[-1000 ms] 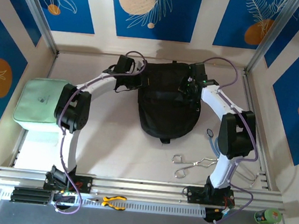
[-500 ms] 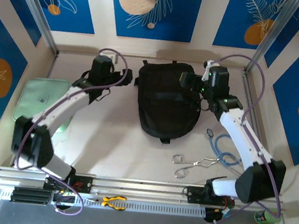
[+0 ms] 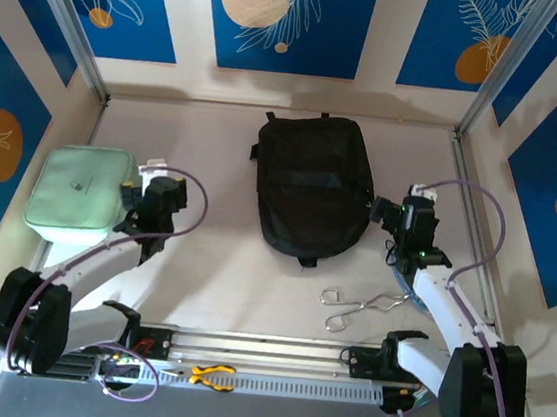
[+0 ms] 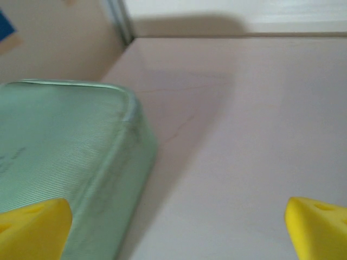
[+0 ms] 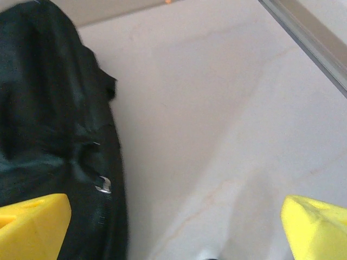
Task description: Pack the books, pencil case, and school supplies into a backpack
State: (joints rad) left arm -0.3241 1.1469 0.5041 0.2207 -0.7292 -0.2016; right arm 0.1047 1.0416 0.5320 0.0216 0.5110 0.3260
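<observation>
Backpack [image 3: 312, 182] is laid at the far-middle of the tabletop [image 3: 222, 263], long axis far-to-near, narrow end nearward. Left gripper [image 4: 173, 233] and right gripper [image 5: 173, 227] were pulled back from it, now spread wide, empty.

— What was that stuff by your left gripper [image 4: 173, 233]?

— A mint-green pouch [image 4: 59, 157] lay under its left fingertip. I saw a finely ribbed skin with a soft sheen, cloth or soft plastic, I couldn't tell which. The fingertips [image 4: 32, 227] looked like matt yellow plastic.

— And at the right gripper [image 5: 173, 227]?

— The backpack [image 5: 49, 108] lay off its left finger. It was matt black woven cloth with a small bright metal ring [image 5: 102, 187]. The table [image 5: 217, 108] beneath was smooth, pale and faintly veined.
</observation>
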